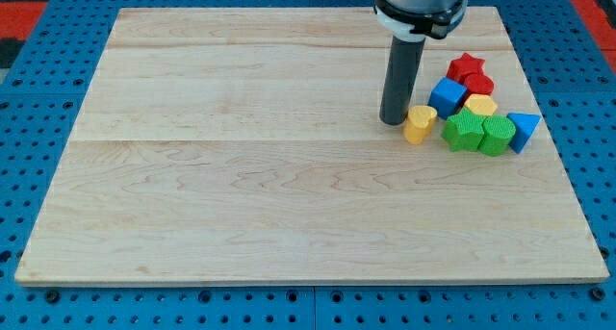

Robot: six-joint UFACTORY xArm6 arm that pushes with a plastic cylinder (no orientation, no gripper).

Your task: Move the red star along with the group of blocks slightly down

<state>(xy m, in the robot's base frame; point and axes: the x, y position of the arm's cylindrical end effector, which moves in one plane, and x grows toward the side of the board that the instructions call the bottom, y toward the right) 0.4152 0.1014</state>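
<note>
Claw none; my tip (393,121) beside yellow block (418,124).

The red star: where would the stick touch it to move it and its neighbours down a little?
No gripping here, only pushing. My tip sits left of the yellow block, below the red star. Probably best to press the star's top edge, coming from the view's top: the cluster lies below it.

Arm's upper body cut off by the view's top edge, yellow block (480,105) beside my tip in plain view, shape heart-like, second red block (479,84) partly covered by the red star (467,66)
</note>
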